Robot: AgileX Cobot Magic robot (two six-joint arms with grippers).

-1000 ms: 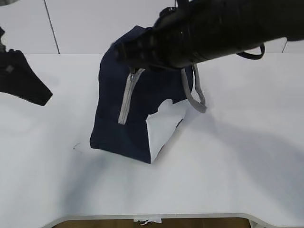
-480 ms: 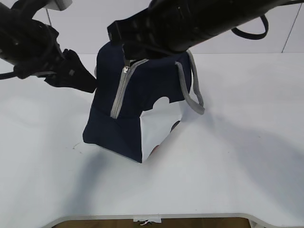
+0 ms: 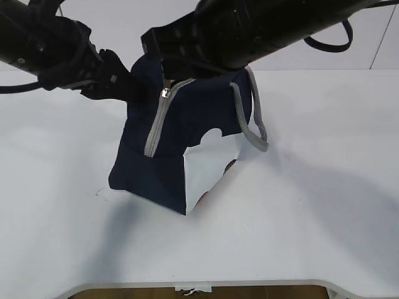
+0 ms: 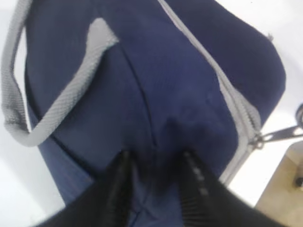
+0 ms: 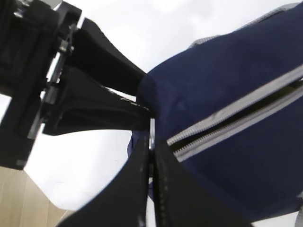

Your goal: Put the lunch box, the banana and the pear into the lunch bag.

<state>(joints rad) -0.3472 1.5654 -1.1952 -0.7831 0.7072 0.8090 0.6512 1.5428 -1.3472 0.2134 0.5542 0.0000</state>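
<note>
The navy lunch bag [image 3: 162, 168] stands on the white table, with its grey zipper [image 3: 154, 124] running down the near face and its grey handles [image 3: 252, 124] hanging on the right. My right gripper [image 5: 151, 142] is shut on the metal zipper pull [image 5: 152, 127] at the bag's top, and the zipper teeth [image 5: 227, 127] beside it are parted. My left gripper [image 4: 155, 163] is closing at the bag's upper left corner [image 3: 134, 78], with its fingers [image 4: 120, 165] still about half open. The lunch box, the banana and the pear are out of view.
The white table [image 3: 312, 218] extends around the bag, and its front edge [image 3: 249, 283] runs close to the bottom of the exterior view. Both black arms cross above the bag's top. A white panel [image 3: 209, 165] forms the bag's near right side.
My left arm has swung in from the far left onto the bag's upper corner and its fingers have narrowed. The bag shifted slightly left earlier. The right gripper keeps hold of the pull.
</note>
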